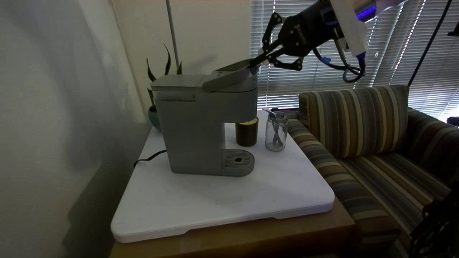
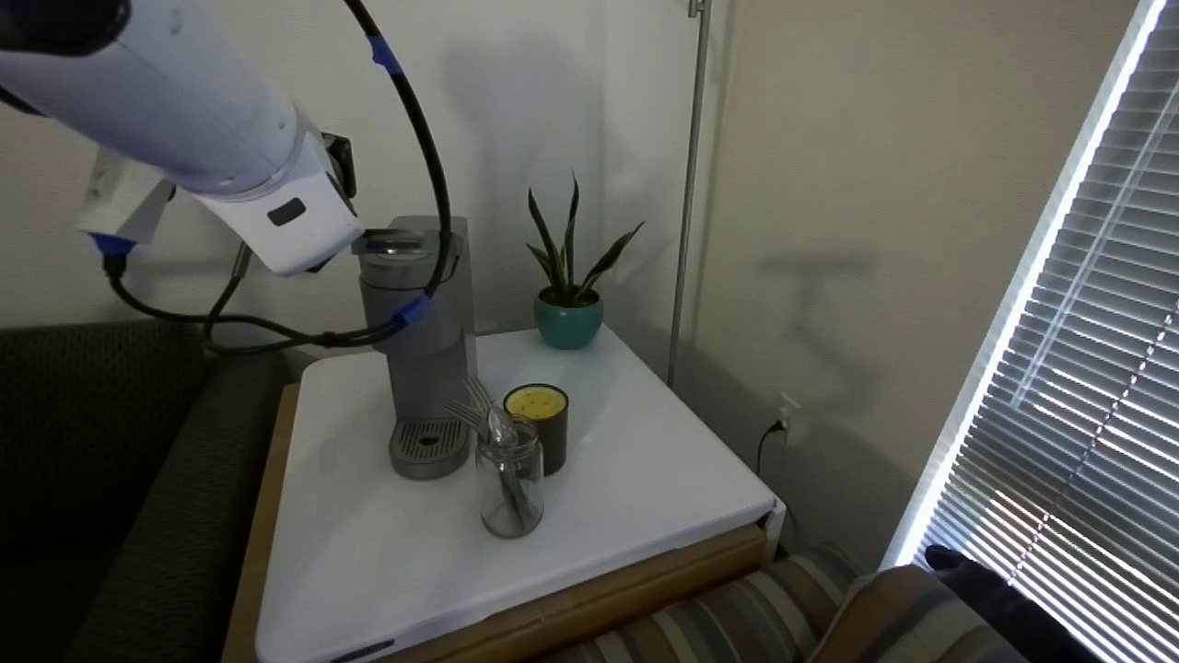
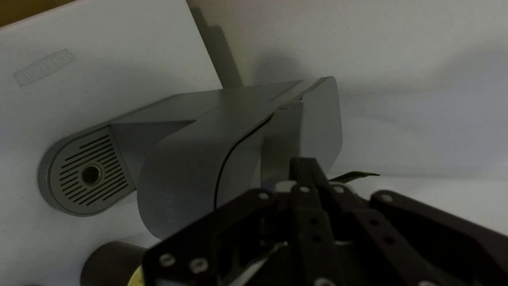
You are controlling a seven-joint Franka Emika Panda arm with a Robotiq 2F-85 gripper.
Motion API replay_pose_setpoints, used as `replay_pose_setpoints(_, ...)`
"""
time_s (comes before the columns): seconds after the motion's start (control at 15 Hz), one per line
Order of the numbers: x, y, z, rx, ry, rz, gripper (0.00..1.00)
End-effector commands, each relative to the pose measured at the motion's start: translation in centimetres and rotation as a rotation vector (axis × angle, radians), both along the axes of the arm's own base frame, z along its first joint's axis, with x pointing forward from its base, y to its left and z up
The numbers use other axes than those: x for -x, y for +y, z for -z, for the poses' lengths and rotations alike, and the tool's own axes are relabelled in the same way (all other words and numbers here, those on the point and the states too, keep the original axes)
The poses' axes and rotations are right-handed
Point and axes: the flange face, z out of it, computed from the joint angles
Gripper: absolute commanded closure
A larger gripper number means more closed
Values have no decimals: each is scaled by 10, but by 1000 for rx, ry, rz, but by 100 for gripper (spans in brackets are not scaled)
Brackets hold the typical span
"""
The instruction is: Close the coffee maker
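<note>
Coffee maker [image 1: 195, 129]: being borne upright by the white tabletop [image 1: 283, 186]; being viewed side-on in an exterior view, from above in the wrist view.
Drip tray [image 3: 89, 190]: being shown slotted, with a round hole, under the overhanging front of the coffee maker.
Lid [image 1: 229, 79]: being shown tilted on top of the coffee maker, front end higher than rear end.
Gripper [image 1: 254, 63]: being held closed, finger against finger, and being pointed down at the lid's front end.
Fingertips [image 1: 258, 59]: apparently being rested on that front end; light being poor, contact and lid seating aren't being confirmed.
Arm [image 2: 193, 110]: being angled down toward the coffee maker; part of the lid being hidden behind it in an exterior view.
Arm cable [image 2: 427, 138]: being looped across the coffee maker's front in that same view, blue tape [image 2: 385, 55] being wrapped on it.
Dark cup [image 2: 554, 442]: being topped by a yellow surface [image 2: 536, 401]; being partly covered by the glass jar [image 2: 511, 488] in an exterior view.
Glass jar: being filled with metal cutlery [image 2: 500, 428], handles down, just beside the cup.
Teal pot [image 2: 568, 322]: being occupied by a plant [image 2: 568, 244] with pointed leaves, on the tabletop, near the coffee maker.
Power cord [image 1: 150, 156]: being run from the coffee maker's rear toward the tabletop's edge.
</note>
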Motion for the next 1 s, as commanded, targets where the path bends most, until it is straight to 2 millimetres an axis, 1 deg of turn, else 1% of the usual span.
replay_pose_setpoints(0.0,-2,-10,12,-6,6,28,100)
replay_pose_setpoints(0.47,0,-12,22,-14,29,36,100)
replay_pose_setpoints(0.93,0,-4,55,-56,92,21,100)
